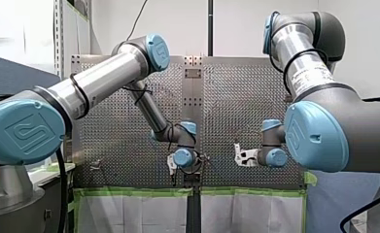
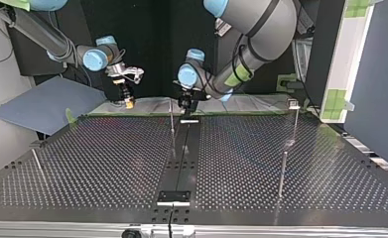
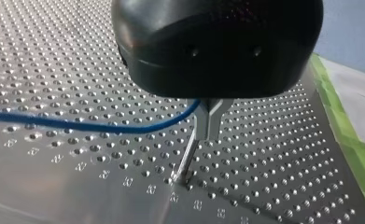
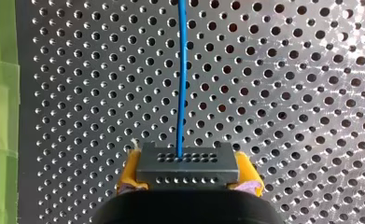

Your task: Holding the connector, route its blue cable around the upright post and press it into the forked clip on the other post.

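My right gripper [image 4: 189, 173] is shut on the dark grey connector [image 4: 187, 161], with its yellow pads [image 4: 130, 171] against both sides. The blue cable [image 4: 182, 74] runs straight ahead from the connector over the perforated table. In the left wrist view the blue cable [image 3: 91, 125] comes in from the side and ends under my left gripper's black body [image 3: 217, 46], right at the forked clip [image 3: 209, 119] on its thin post [image 3: 187, 158]. The body hides its fingers. In the top view my left gripper [image 2: 185, 102] hangs just beside that post [image 2: 171, 119]; my right gripper [image 2: 127, 99] is further to the left.
Three more thin posts stand on the table in the top view: one at the far right [image 2: 295, 121], one nearer the front [image 2: 282, 168] and a leaning one at the left [image 2: 36, 162]. A dark rail [image 2: 180, 163] runs down the middle. Green tape [image 4: 0, 93] edges the table.
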